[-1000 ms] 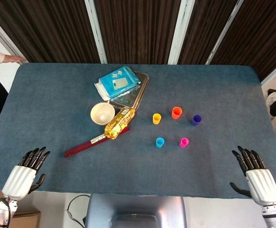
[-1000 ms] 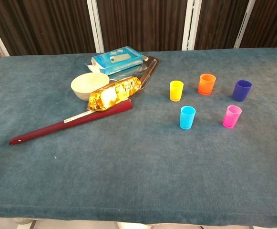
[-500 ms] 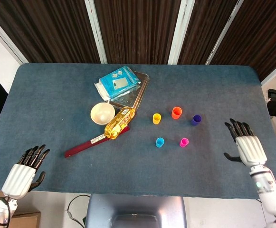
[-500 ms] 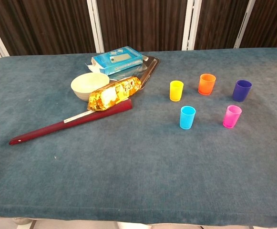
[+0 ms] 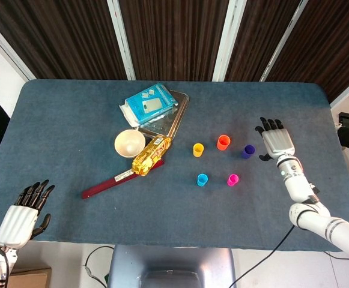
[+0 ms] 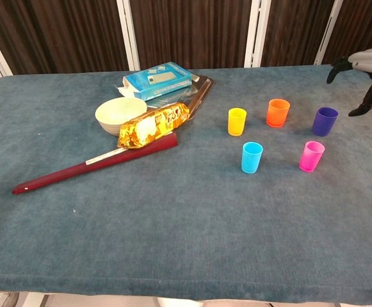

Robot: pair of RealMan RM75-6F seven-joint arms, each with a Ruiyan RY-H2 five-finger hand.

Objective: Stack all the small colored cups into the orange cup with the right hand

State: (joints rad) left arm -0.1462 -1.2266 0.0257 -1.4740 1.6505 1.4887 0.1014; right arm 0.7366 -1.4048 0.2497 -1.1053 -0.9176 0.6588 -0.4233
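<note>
On the blue table (image 5: pixel 72 114), the left hand (image 5: pixel 19 217) rests at the near left corner, empty with its fingers apart, well away from the cups. Nothing is stacked yet: the yellow cup (image 5: pixel 198 149), blue cup (image 5: pixel 202 179), orange cup (image 5: pixel 223 142), pink cup (image 5: pixel 233 179) and purple cup (image 5: pixel 248 151) each stand upright and apart from one another, the orange cup empty. The right hand (image 5: pixel 276 141) hovers just right of the purple cup, fingers spread and holding nothing, so all five cups remain to be nested.
</note>
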